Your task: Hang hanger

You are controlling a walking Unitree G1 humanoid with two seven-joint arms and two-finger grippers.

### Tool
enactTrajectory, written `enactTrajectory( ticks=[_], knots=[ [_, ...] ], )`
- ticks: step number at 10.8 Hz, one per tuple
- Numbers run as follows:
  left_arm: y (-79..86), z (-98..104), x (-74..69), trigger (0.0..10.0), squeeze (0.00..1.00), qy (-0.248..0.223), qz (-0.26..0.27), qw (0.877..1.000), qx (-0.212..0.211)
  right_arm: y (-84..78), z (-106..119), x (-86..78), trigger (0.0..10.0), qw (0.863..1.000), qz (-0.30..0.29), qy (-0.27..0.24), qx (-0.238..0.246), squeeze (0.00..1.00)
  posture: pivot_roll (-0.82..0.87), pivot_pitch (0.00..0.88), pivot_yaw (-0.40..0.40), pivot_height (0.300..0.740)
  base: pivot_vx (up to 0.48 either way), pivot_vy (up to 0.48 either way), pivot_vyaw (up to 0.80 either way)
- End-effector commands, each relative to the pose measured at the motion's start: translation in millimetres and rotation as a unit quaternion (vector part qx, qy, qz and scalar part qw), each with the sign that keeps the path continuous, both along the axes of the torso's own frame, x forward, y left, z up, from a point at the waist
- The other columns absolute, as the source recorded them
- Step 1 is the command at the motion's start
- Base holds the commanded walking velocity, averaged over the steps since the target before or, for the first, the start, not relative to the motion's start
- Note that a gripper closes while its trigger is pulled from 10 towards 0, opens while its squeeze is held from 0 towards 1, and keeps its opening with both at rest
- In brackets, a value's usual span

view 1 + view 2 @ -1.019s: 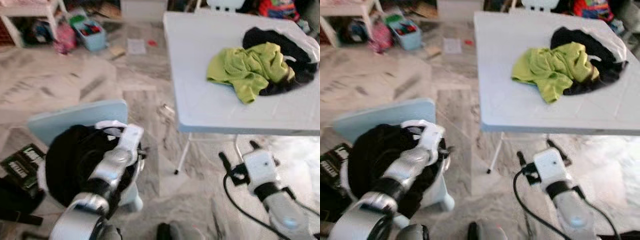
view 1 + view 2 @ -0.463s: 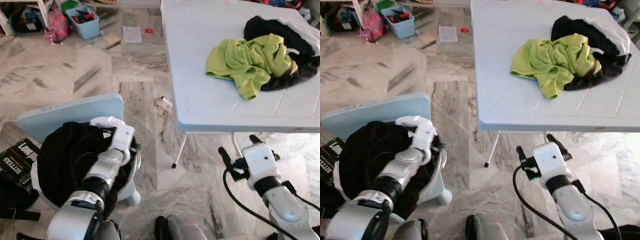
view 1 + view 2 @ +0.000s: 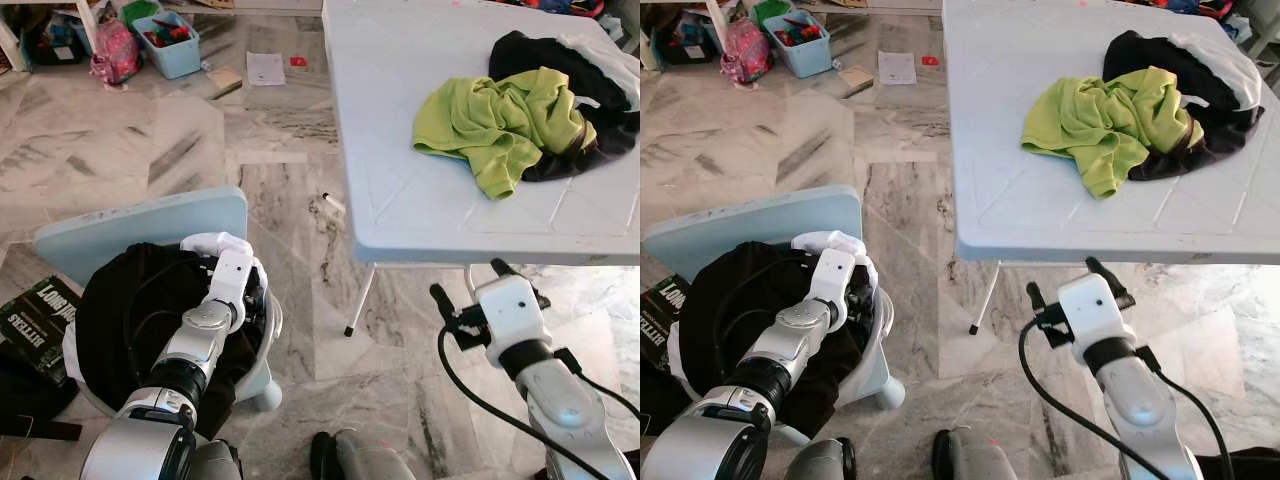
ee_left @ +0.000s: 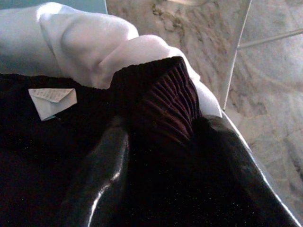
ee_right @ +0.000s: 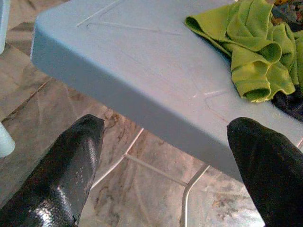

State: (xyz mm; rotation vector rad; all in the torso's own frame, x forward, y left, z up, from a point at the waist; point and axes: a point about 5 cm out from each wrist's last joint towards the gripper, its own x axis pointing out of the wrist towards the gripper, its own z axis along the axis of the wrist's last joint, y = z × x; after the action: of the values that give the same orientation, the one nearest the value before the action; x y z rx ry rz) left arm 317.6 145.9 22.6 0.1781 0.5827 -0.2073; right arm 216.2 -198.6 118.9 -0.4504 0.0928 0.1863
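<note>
- We have our left gripper (image 4: 156, 142) pushed down into the black garment (image 3: 140, 320) heaped on the pale blue chair (image 3: 150, 225). In the left wrist view its jaws stand well apart, with the ribbed dark collar (image 4: 165, 99) bunched between them; we judge they are not yet pinching that fabric, and we cannot see whether anything stiff lies inside the fold.
- A white garment (image 4: 85, 42) lies just beyond the collar, touching it, and a small white label (image 4: 52, 100) sits on the black cloth beside one finger.
- We cannot make out the hanger itself. If it is here, it is buried in this heap, so we should feel for it, not trust the view.
- Our right gripper (image 5: 165, 137) hangs below the near edge of the white table (image 3: 420, 200), jaws wide and holding nothing. The green shirt (image 3: 500, 120) and another dark garment (image 3: 560, 70) lie on the table top, well apart from it.
- To do this step well, we judge the grip should be firm on the collar before lifting, and the lift slow and straight up, so the white garment is not dragged along.
- The risk is cloth slipping from a shallow pinch. The free right gripper could steady the load once it clears the chair.
</note>
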Motion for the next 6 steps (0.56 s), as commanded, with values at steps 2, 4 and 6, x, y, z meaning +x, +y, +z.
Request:
enactTrajectory(
  ticks=[2, 4, 6],
  knots=[
    [-2.0, 3, 0.8, 0.0, 0.0, -0.011, 0.0, 1.0, -0.005, 0.5, -3, 4.3, 10.0, 1.0, 0.004, -0.001, -0.005, 0.0, -0.19, 0.131, -0.106, 0.74, 0.0, 0.0, 0.0],
    [-3.4, 5, 1.3, 0.0, 0.0, -0.018, -0.003, 1.0, -0.013, 0.7, 0, 12.5, 10.0, 1.0, 0.011, -0.015, -0.015, 0.0, -0.18, 0.116, -0.111, 0.74, 0.0, 0.0, 0.0],
    [0.3, 9, 4.8, 0.0, 0.0, -0.036, 0.008, 0.999, -0.013, 1.4, 0, 16.9, 10.0, 1.0, 0.011, -0.019, -0.016, 0.0, -0.18, 0.106, -0.106, 0.74, 0.0, 0.0, 0.0]
  ],
)
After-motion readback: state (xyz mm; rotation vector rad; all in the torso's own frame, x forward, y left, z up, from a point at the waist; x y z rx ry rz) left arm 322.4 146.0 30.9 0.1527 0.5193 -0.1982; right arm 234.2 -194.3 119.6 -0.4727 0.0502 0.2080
